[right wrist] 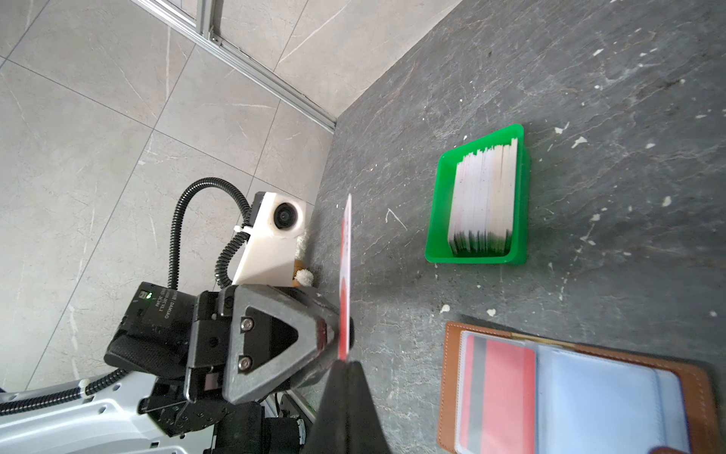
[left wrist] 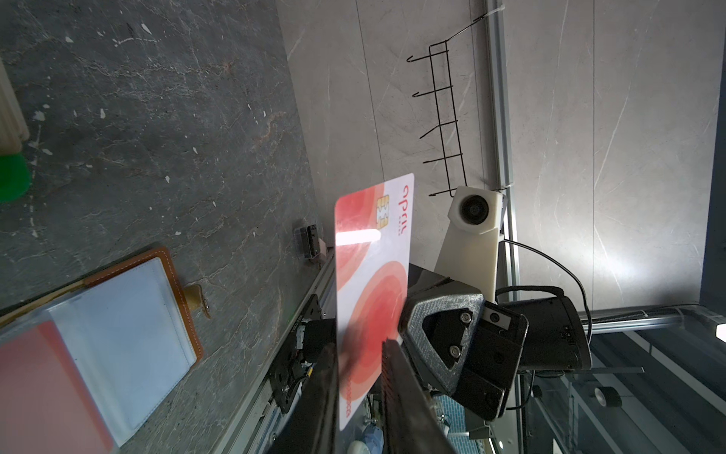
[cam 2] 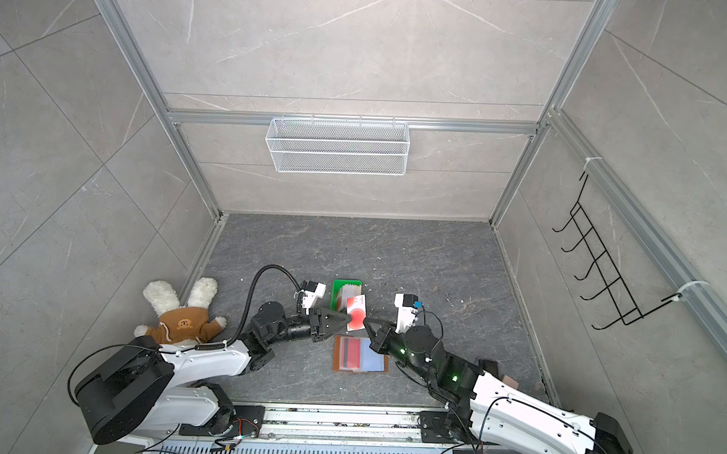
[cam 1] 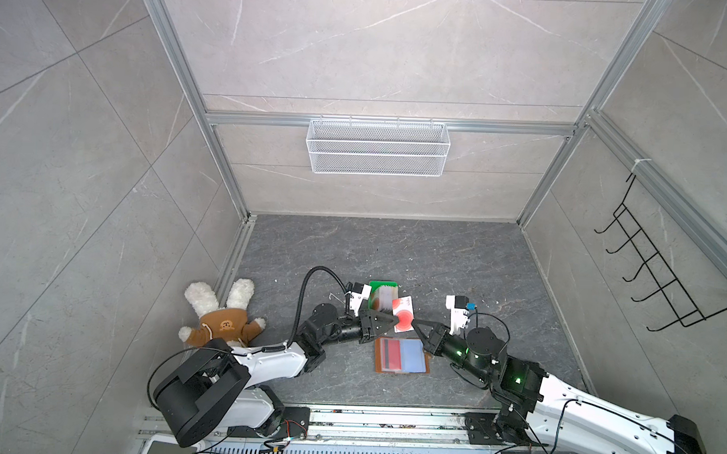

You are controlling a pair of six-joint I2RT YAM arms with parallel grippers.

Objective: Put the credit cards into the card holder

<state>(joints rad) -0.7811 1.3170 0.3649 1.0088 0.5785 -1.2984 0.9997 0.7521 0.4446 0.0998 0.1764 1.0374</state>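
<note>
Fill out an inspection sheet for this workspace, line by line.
Surface: dark stone tabletop, white flecks.
Job's things: one card held aloft; card stack on edge in green tray; card holder open flat, red card in one sleeve.
Clutter: plush rabbit by the left wall.
Grippers: right gripper shut on the card; left gripper jaws straddle it, grip unclear.
Cables: black hose loops over the left arm, clear of the card.
Surroundings: wire basket on rear wall; hook rack on right wall.

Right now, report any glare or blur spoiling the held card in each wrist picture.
Left wrist view: a white glare band crosses the card; the card holder blurs toward its pink near page. Right wrist view: the card shows edge-on, no glare; the right gripper pinching it is dark and soft.
</note>
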